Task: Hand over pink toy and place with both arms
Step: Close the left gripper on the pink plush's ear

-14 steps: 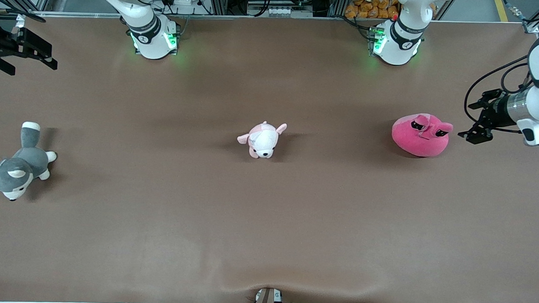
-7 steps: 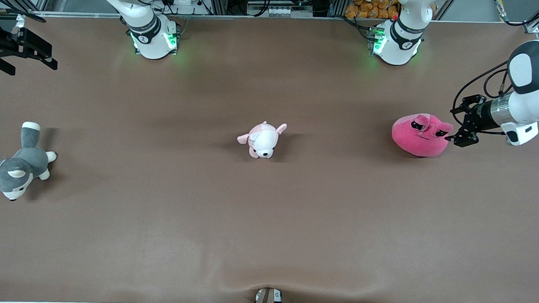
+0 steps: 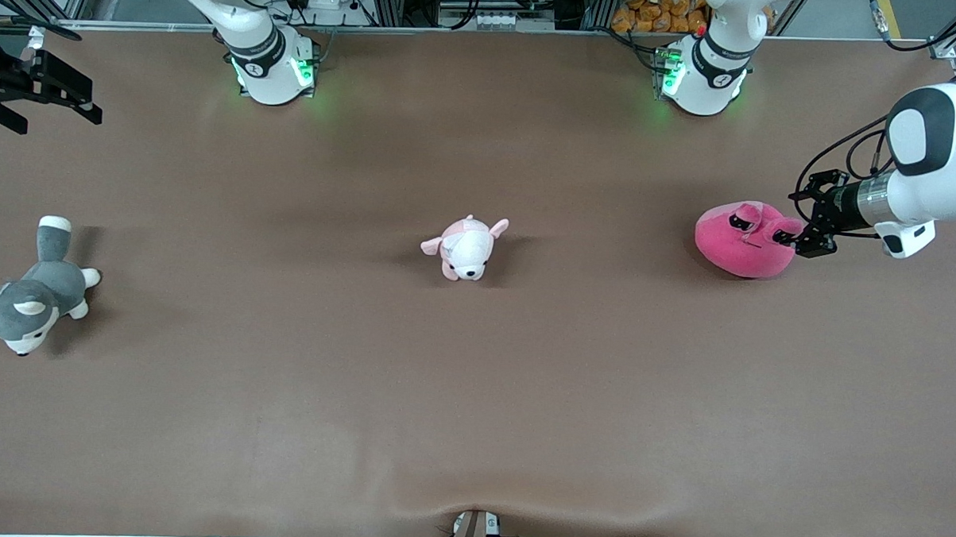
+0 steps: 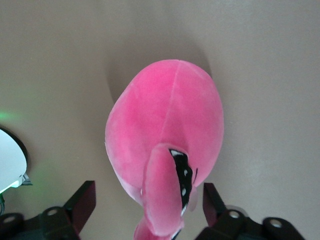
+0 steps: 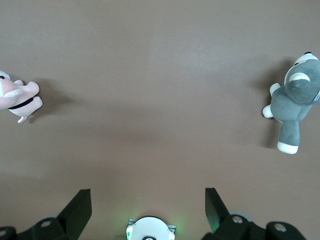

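Note:
The pink toy [image 3: 745,242] is a hot-pink blob plush with two stalk eyes, lying on the brown table toward the left arm's end. My left gripper [image 3: 799,224] is open and still above the toy's eye end, coming down. In the left wrist view the toy [image 4: 165,120] fills the middle, and one stalk eye shows between the spread fingers of the left gripper [image 4: 146,200] without being clamped. My right gripper [image 3: 86,102] is open and empty, waiting at the right arm's end of the table; it also shows in the right wrist view [image 5: 147,205].
A small pale-pink-and-white puppy plush [image 3: 464,248] lies mid-table and shows in the right wrist view [image 5: 17,97]. A grey-and-white husky plush [image 3: 27,300] lies at the right arm's end, also in the right wrist view [image 5: 295,100]. Both arm bases stand along the table's back edge.
My left gripper has come down closer to the pink toy, and its fingers are now above a stalk eye. The right arm has not moved.

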`<state>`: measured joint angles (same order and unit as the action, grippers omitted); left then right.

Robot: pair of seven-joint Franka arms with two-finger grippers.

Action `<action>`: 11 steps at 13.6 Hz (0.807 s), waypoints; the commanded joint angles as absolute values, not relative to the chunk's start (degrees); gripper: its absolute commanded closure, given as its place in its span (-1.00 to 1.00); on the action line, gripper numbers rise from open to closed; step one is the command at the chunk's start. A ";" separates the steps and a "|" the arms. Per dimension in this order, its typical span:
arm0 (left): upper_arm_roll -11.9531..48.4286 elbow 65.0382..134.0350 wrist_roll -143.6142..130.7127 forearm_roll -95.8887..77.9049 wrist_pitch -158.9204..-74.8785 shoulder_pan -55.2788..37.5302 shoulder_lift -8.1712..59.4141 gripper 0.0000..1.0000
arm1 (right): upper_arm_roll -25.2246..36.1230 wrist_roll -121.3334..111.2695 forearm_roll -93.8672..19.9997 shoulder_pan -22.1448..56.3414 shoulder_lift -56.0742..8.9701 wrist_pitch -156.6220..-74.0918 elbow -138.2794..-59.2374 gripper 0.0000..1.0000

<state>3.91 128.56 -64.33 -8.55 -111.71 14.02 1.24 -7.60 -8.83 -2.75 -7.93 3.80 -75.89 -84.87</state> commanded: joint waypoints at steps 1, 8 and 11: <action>4.39 128.41 -64.95 -9.67 -113.90 14.85 3.07 -0.39 | -8.44 -9.93 -3.69 -9.49 3.16 -75.15 -83.67 -1.00; 4.57 124.73 -67.05 -12.03 -110.67 14.77 2.55 1.00 | -8.44 -10.19 -3.60 -9.49 3.16 -75.23 -83.67 -1.00; 4.57 116.05 -70.04 -12.57 -98.75 14.24 2.99 1.00 | -8.35 -10.20 -2.55 -9.58 1.94 -75.67 -83.67 -1.00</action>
